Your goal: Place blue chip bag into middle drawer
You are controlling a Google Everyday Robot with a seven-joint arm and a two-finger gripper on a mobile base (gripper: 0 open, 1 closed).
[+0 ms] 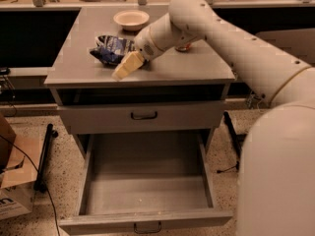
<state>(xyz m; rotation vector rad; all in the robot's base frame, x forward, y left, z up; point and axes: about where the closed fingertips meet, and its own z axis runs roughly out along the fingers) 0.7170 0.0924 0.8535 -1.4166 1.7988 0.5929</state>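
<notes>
The blue chip bag (pixel 109 48) lies crumpled on the grey cabinet top (pixel 197 68), left of centre. My gripper (pixel 126 67) hangs low over the cabinet top just right of and in front of the bag, at its near edge. It holds nothing that I can see. The middle drawer (pixel 147 215) is pulled wide open below, and its grey inside is bare. Its small dark handle (pixel 147 227) shows at the bottom edge.
A cream bowl (pixel 131 19) sits at the back of the cabinet top behind the bag. The shallower drawer front (pixel 142 116) above is shut. My arm (pixel 221 38) crosses the top from the right. A cardboard box (pixel 12 181) and cables lie on the floor at left.
</notes>
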